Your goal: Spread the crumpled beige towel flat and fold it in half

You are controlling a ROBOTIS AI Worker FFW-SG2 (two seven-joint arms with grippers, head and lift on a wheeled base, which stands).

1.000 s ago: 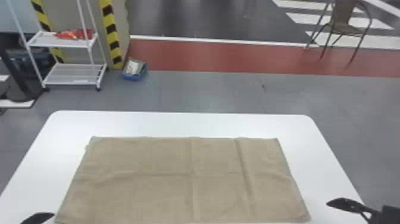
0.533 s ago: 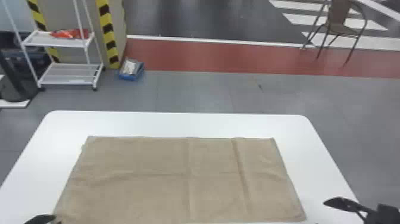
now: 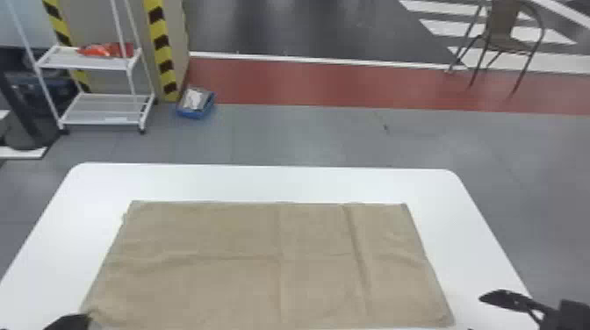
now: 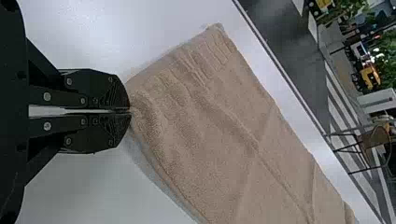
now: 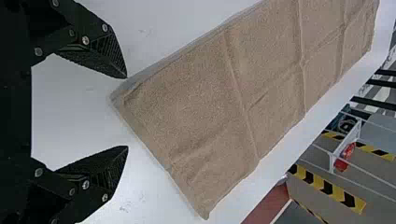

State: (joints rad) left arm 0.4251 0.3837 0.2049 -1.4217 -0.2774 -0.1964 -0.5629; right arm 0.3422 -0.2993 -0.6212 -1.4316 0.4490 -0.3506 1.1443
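Beige towel (image 3: 246, 281) lies spread on a white table (image 3: 307, 180), creases crossing its surface, as the robot's two grippers attend its near corners. In the head view, the left gripper (image 3: 70, 322) is a dark shape against the near left corner, at the bottom edge. The left wrist view gives the closer account: the left gripper (image 4: 130, 110) has its fingers pressed together, pinching the towel's corner, where the cloth bunches into small ridges. At near right, the right gripper (image 3: 500, 299) is beside the towel in the head view; in the right wrist view, the right gripper (image 5: 127, 112) has its fingers spread wide, with the near right corner close to the tips and free of them. The head view takes in a blue bin (image 3: 195, 103) on the floor beyond the table and a white shelf rack (image 3: 105, 107) at left, seen again in the right wrist view. The left wrist view adds greenery (image 4: 343, 9) and a yellow machine (image 4: 370, 74) in the background; a chair (image 3: 505, 41) is common to it and the head view.
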